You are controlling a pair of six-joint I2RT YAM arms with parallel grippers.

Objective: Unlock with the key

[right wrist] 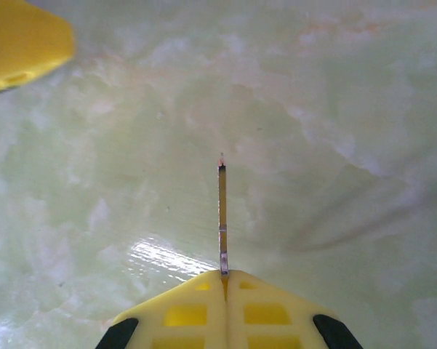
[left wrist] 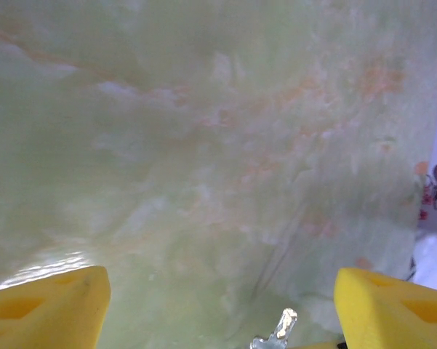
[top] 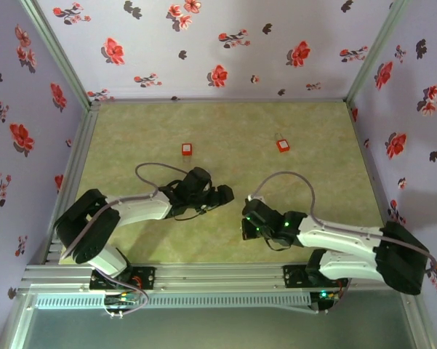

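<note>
Right wrist: yellow pincer [right wrist: 224, 275] pinches thin metal key [right wrist: 222, 218]; glossy marbled table [right wrist: 349, 109].

On the table [top: 313, 218], the left small box [top: 187, 149] sits at 11 o'clock from the centre and the right small box [top: 283, 145] at 2 o'clock, well apart, both beyond the arms. The left gripper [top: 224, 195] is just at 6 o'clock of the centre, with the right gripper [top: 245, 222] near it at 5 o'clock. The key [right wrist: 222, 218] sits between the right gripper's fingertips, pointing to 12 o'clock in the right wrist view over bare table; a left-gripper finger [right wrist: 22, 43] lies at 10 o'clock of it, apart
</note>
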